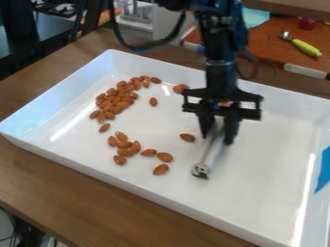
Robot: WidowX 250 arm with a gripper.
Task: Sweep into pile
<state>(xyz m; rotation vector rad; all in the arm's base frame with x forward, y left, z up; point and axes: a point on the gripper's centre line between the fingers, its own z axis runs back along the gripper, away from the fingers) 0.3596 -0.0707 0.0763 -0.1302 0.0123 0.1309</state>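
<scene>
We see the arm (220,53) come in from the top edge of the view, its jaws (217,140) pointing down over the middle of the white tray (261,169). The jaws stand a little apart, closed about a slim, pale tool (205,159) that slants down between them to the left. Its dark and metallic lower end is at the tray's floor.

The almonds (118,100) all lie in the tray, left of the tool or farther back. Most of them we find in a dense, stretched heap toward the far left corner. Below it in the view, nearer the front wall, we see a looser group (125,152), with three almonds trailing off to its right. One almond (187,138) lies alone just left of the jaws, another (153,102) sits to the right of the heap, and one more (180,89) is by the far wall.

The tray rests on a brown wooden table (55,185). On its right wall we see a piece of blue tape (323,171). Behind the tray, on a reddish-brown surface (268,43), lie a spoon (306,47) with a yellow-green handle, a small red thing (307,22) and a teal sheet (255,17).
</scene>
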